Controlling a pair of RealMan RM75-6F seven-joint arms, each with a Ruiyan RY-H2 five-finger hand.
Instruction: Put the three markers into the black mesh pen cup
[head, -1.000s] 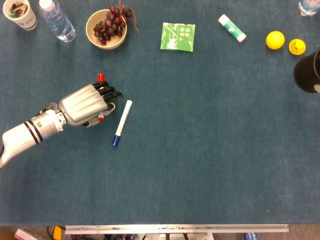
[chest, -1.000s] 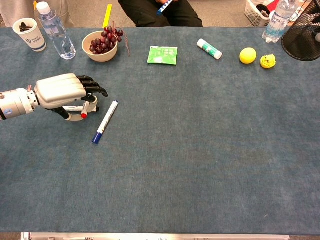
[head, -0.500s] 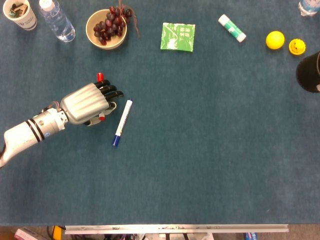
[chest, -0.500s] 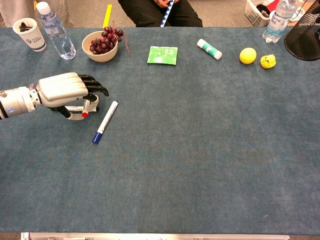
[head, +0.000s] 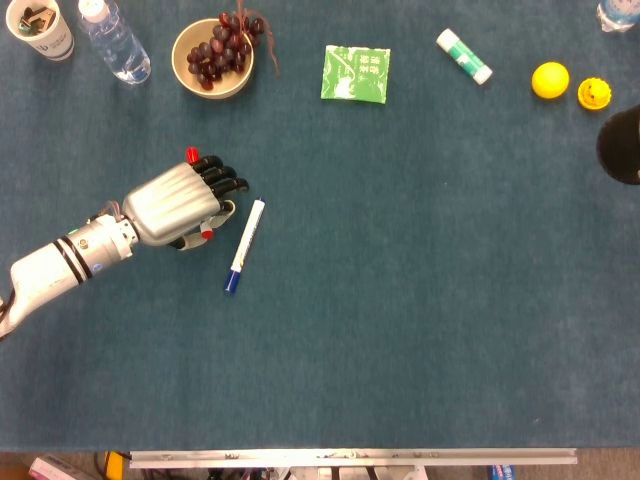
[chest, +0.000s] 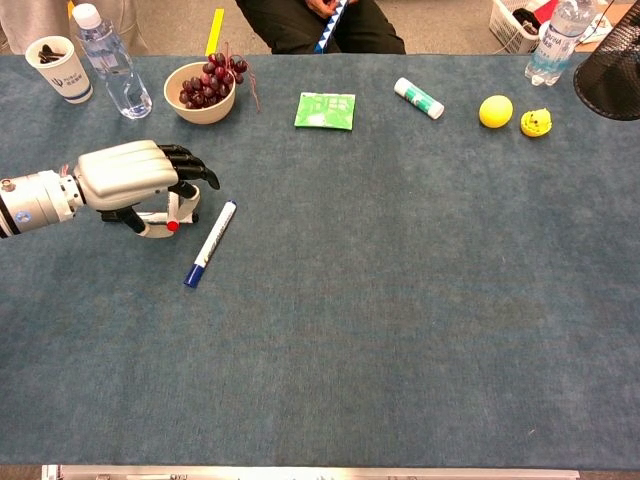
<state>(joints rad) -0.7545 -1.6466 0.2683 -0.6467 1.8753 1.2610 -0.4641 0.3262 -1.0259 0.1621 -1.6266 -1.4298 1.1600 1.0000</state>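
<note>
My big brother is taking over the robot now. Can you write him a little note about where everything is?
Left hand: holds the red-capped marker, fingers curled over it, at the table's left side.
Right hand: not in view.
Blue-capped marker: lies on the table just right of the left hand, untouched.
Black mesh pen cup: far right edge.
Third marker: on the table under the left hand, partly visible.
Done: no marker can be seen in the cup.
Left: carry the markers to the cup.

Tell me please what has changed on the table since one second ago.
The left hand, holding a red-capped marker, has lifted and shifted slightly towards the far side of the table, still curled around that marker. The black mesh cup at the right edge has slid further out of view. The blue-capped marker beside the hand, the bowl of grapes and the green packet stayed where they were.
</note>
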